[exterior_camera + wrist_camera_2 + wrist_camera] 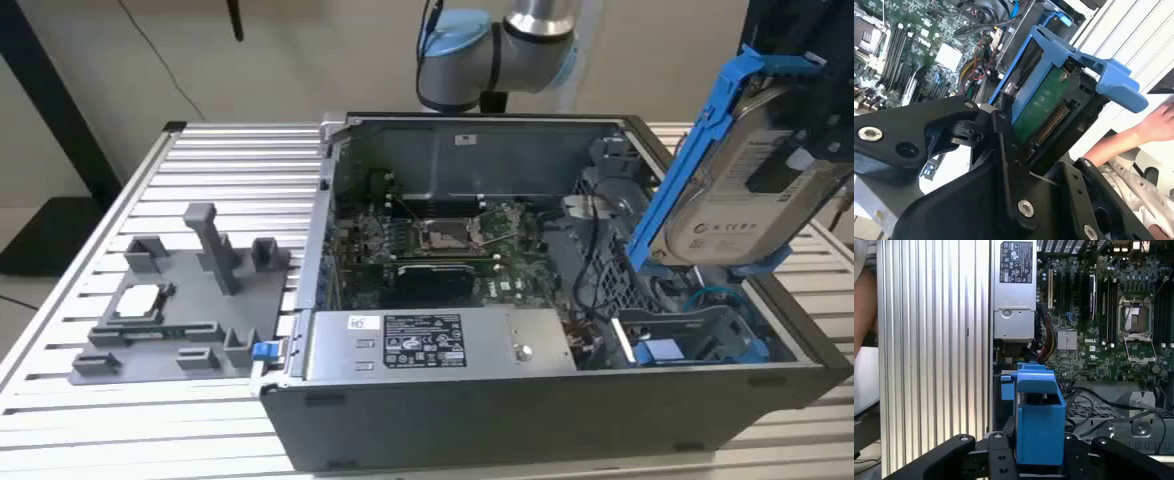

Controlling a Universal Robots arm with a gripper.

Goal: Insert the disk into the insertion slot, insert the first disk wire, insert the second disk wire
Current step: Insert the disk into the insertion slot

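Note:
The disk point(741, 205), a silver-beige drive with a white label in a bright blue carrier frame point(694, 130), hangs tilted on edge above the open computer case's right side in the exterior view. My gripper point(1039, 452) is shut on it, with black fingers point(999, 452) pressing either side of the blue frame point(1040, 415). The second wrist view shows the disk's green circuit board point(1041, 107) between the jaws. The insertion slot point(694, 335), a grey bay with a blue tab point(661, 351), lies below the disk at the case's front right corner. A thin blue wire point(714, 293) curves just behind it.
The case holds a motherboard with a processor socket point(447, 235) and a silver labelled power-supply box point(427, 345). A grey fixture point(187, 290) stands on the slatted table point(240, 160) at the exterior view's left. A person's hand point(1154, 125) is beyond the table's edge.

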